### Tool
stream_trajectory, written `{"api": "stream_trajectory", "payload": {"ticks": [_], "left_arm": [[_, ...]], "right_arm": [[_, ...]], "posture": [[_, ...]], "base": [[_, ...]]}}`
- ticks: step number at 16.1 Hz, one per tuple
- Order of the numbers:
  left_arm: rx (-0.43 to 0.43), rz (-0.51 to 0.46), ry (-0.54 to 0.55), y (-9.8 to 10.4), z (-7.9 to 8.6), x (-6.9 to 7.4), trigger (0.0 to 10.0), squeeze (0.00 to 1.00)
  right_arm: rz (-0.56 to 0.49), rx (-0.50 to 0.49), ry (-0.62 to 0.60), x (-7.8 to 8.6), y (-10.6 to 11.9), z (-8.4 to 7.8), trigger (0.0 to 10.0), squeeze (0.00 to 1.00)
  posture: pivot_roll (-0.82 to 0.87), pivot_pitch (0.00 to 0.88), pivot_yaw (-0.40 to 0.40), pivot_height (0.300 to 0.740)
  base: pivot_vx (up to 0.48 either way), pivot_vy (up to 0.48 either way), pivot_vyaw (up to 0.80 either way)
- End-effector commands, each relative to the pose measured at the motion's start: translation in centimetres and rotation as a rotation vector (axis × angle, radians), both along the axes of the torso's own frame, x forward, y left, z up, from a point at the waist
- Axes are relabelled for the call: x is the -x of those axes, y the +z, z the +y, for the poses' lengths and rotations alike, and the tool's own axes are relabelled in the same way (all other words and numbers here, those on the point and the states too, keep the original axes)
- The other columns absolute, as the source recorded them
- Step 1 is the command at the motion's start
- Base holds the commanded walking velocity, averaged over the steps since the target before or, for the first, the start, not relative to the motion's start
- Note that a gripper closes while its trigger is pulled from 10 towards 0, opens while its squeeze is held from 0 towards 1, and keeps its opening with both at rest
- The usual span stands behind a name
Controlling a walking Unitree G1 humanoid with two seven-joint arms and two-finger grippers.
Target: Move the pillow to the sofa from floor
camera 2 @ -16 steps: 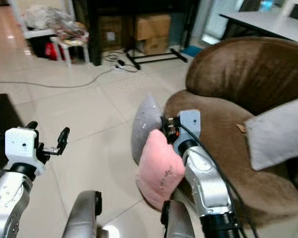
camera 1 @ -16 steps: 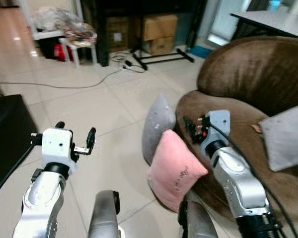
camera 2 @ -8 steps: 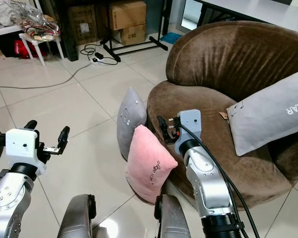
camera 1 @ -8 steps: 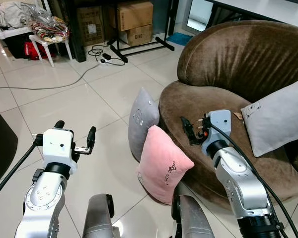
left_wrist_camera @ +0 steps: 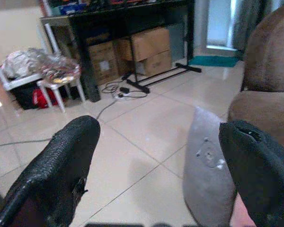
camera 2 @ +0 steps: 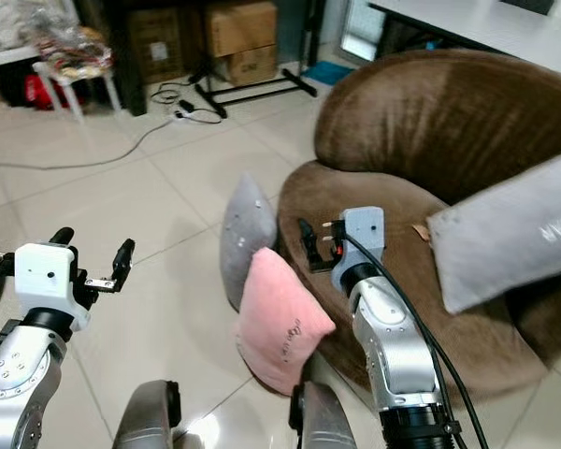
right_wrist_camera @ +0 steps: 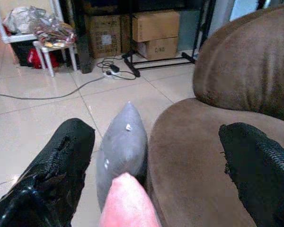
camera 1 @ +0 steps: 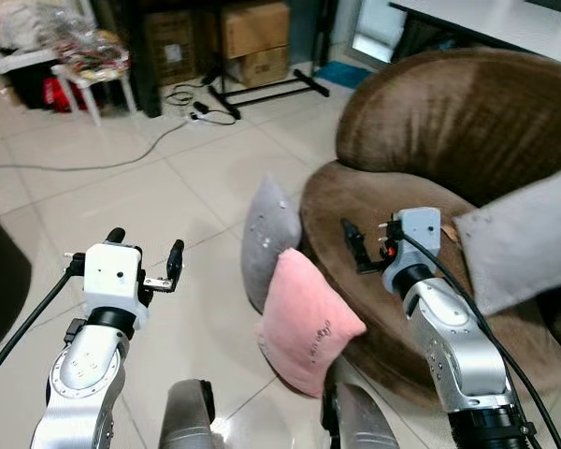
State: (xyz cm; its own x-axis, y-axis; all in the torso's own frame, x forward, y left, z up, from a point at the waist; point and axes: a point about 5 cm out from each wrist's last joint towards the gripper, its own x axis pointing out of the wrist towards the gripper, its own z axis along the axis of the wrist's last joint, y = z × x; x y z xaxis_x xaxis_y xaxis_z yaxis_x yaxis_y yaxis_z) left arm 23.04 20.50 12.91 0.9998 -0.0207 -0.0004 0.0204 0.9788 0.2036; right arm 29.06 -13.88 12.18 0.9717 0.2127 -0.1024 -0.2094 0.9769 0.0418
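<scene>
In the head views, a pink pillow point(camera 1: 309, 323) stands on edge on the tiled floor point(camera 1: 168, 196), leaning against the base of the brown sofa point(camera 1: 467, 140), with a grey pillow point(camera 1: 266, 241) upright just behind it, also against the sofa. The left gripper point(camera 1: 142, 254) hovers over bare tile, well apart from both pillows, jaws spread and empty; the right gripper point(camera 1: 353, 247) hangs above the sofa seat edge, just beyond the pink pillow's top, jaws also apart and holding nothing. A large grey cushion point(camera 2: 510, 238) already rests on the seat. The left wrist view looks between parted black fingers point(left_wrist_camera: 57, 165) at the grey pillow's face, cardboard boxes point(left_wrist_camera: 137, 49) and a trailing cable point(left_wrist_camera: 111, 101) behind it. The right wrist view shows the pink pillow's tip point(right_wrist_camera: 128, 201) low between wide fingers point(right_wrist_camera: 52, 170), the grey one behind. The likely risks: with two pillows touching, a one-sided pinch could drag the wrong one or topple both flat onto the floor; a soft corner may slip from narrow jaws mid-lift; and the right arm, already over the seat, could snag the sofa edge while reaching down.
</scene>
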Motion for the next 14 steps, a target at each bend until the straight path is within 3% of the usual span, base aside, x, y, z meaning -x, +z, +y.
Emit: {"api": "stream_trajectory", "payload": {"ticks": [1, 3, 6, 14], "left_arm": [[-0.003, -0.01, -0.012, 0.21, -0.32, -0.06, 10.0, 1.0], [-0.003, -0.009, -0.017, 0.21, -0.4, -0.09, 10.0, 1.0], [-0.01, -0.007, -0.024, 0.22, -0.47, -0.21, 10.0, 1.0], [-0.019, -0.003, -0.023, 0.09, -0.37, -0.22, 10.0, 1.0]], "right_arm": [[0.007, -0.005, -0.011, -0.02, -0.05, -0.32, 10.0, 1.0], [0.005, 0.003, -0.01, -0.01, -0.04, -0.28, 10.0, 1.0], [0.006, 0.0, -0.012, 0.04, -0.05, -0.17, 10.0, 1.0], [0.018, -0.006, -0.018, -0.12, -0.24, -0.09, 10.0, 1.0]], "posture": [[-0.02, 0.0, -0.067, 0.59], [-0.02, 0.0, -0.063, 0.59], [-0.02, 0.0, -0.059, 0.59], [-0.01, 0.0, -0.062, 0.59]], "base": [[0.319, 0.0, 0.0], [0.322, 0.0, 0.0], [0.322, 0.0, 0.79], [0.316, 0.0, 0.0]]}}
